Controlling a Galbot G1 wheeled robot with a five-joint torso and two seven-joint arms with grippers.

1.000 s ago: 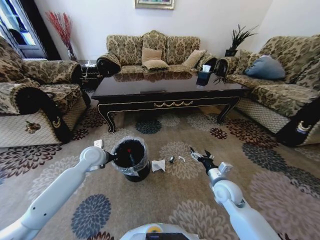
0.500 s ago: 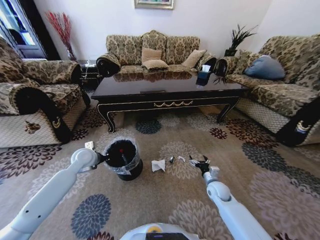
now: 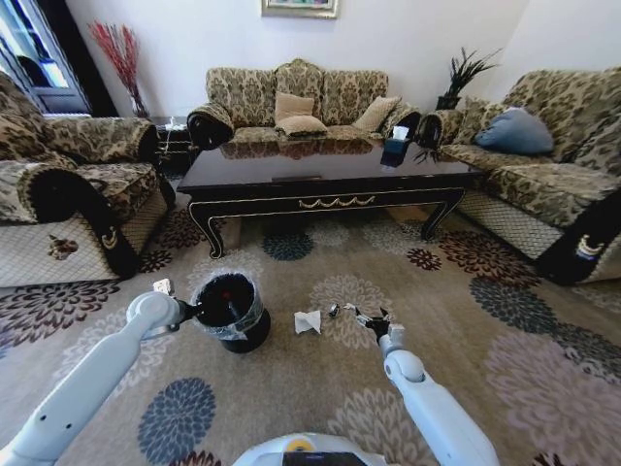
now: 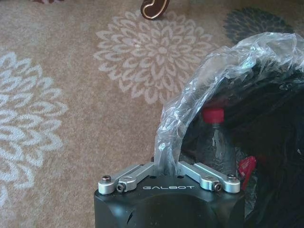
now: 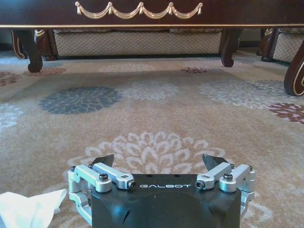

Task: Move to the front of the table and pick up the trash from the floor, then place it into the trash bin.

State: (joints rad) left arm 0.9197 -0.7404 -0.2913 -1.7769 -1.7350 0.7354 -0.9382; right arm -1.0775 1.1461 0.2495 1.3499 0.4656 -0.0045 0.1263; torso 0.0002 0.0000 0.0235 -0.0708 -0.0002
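Note:
The black trash bin [image 3: 233, 313] with its clear liner sits low at the carpet, left of centre. My left gripper [image 3: 194, 311] is shut on its rim, pinching the liner [image 4: 190, 99]. Inside the bin lies a clear bottle with a red cap [image 4: 213, 115]. On the floor [image 3: 291, 388] lie crumpled white paper [image 3: 308, 321] and small dark scraps [image 3: 334, 311]. My right gripper [image 3: 375, 321] hovers low just right of them, open and holding nothing [image 5: 159, 161]; the paper [image 5: 31, 206] lies beside it. The dark table [image 3: 325, 167] stands beyond.
Patterned sofas [image 3: 296, 107] ring the table on three sides, with armchairs [image 3: 68, 194] close on the left and right. A dark tissue box [image 3: 396, 144] stands on the tabletop. The table's curved legs [image 5: 26, 50] and gold-trimmed apron [image 5: 138, 9] face my right gripper.
The bin and my left gripper have shifted left and lower. My right gripper has come down and left, closer to the scraps and paper.

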